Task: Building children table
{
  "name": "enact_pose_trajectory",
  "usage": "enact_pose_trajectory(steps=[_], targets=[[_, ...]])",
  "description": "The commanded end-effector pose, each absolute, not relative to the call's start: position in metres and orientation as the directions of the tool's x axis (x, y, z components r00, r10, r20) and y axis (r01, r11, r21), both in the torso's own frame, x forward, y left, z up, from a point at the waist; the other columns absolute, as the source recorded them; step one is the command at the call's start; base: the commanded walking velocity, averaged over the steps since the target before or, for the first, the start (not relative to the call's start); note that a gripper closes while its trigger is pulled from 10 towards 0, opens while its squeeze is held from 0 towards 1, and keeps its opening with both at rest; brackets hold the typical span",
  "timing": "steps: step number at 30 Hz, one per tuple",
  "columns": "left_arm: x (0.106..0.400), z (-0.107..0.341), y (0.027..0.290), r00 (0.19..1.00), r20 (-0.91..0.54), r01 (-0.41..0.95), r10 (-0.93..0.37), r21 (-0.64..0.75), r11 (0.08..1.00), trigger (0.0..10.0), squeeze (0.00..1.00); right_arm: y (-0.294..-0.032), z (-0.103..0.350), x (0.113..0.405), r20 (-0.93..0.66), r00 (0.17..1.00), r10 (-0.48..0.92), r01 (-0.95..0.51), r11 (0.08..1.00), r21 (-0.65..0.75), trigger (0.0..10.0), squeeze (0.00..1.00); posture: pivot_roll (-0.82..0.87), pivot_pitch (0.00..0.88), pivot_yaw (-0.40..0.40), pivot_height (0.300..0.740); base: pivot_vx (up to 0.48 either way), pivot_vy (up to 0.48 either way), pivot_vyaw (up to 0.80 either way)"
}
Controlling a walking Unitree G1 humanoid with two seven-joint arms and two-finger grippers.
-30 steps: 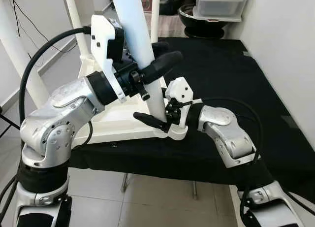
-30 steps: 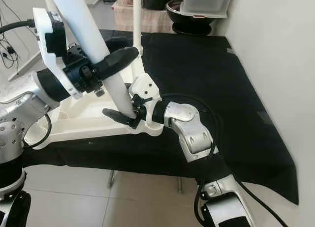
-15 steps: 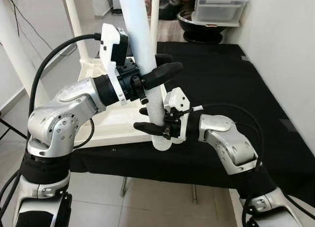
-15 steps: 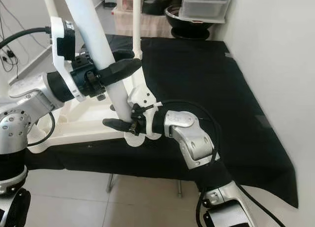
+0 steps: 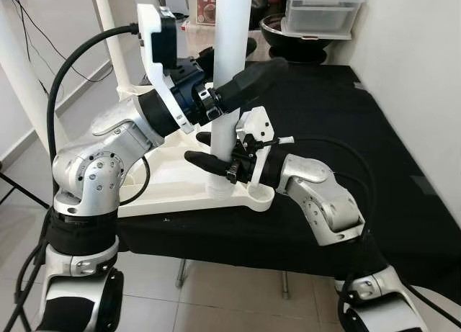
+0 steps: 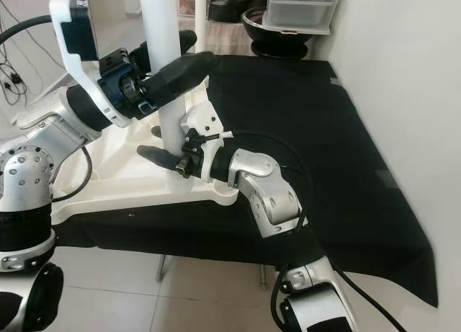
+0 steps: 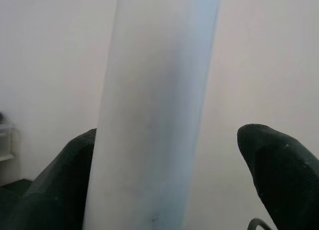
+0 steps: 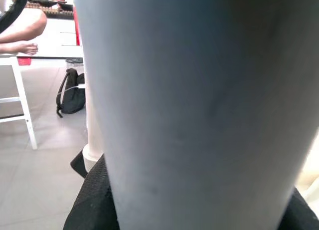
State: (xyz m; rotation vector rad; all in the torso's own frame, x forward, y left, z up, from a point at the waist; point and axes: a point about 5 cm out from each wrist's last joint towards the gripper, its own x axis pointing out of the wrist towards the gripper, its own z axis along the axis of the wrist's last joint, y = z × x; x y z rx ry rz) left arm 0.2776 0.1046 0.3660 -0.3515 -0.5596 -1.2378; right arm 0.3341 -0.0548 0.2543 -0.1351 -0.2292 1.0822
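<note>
A white table leg (image 5: 232,29) stands upright with its lower end in the air beside the near right corner (image 5: 248,195) of the upside-down white tabletop (image 5: 166,181). My left gripper (image 5: 263,55) is open around the leg high up, one black finger in front of it and one behind. In the left wrist view the leg (image 7: 154,110) lies against one finger, with a small gap to the other. My right gripper (image 5: 196,147) is shut on the leg just above the tabletop. The leg (image 8: 194,105) is close up in the right wrist view.
The tabletop lies on a black-covered table (image 5: 346,123) with a wall along the right. Other white legs (image 5: 108,37) rise at the back left. A dark bowl and a plastic box (image 5: 317,8) sit beyond. A person's bare feet (image 8: 20,28) are on a white stool and a backpack (image 8: 70,95) is on the floor.
The leg has swung from tilted to upright and its lower end is still in the air beside the tabletop corner. Both grippers moved with it, the right still holding it.
</note>
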Motion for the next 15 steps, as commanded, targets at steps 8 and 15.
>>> enact_pose_trajectory(steps=[8, 15], targets=[[0.219, 0.362, 0.153, 0.184, 0.646, 0.971, -0.741, -0.005, 0.237, 10.0, 1.00, -0.108, 0.273, 0.375, 0.217, 0.780, 0.587, -0.555, 0.809, -0.193, 0.0, 0.00, 0.06, 0.176, -0.047, 0.740, 0.000, 0.000, 0.00], [0.184, 0.285, 0.162, 0.509, 0.377, 0.859, -0.774, -0.163, 0.486, 10.0, 1.00, -0.147, 0.289, 0.391, 0.240, 0.854, 0.462, -0.424, 0.884, -0.195, 0.0, 0.00, 0.08, 0.228, -0.057, 0.740, 0.000, 0.000, 0.00]])
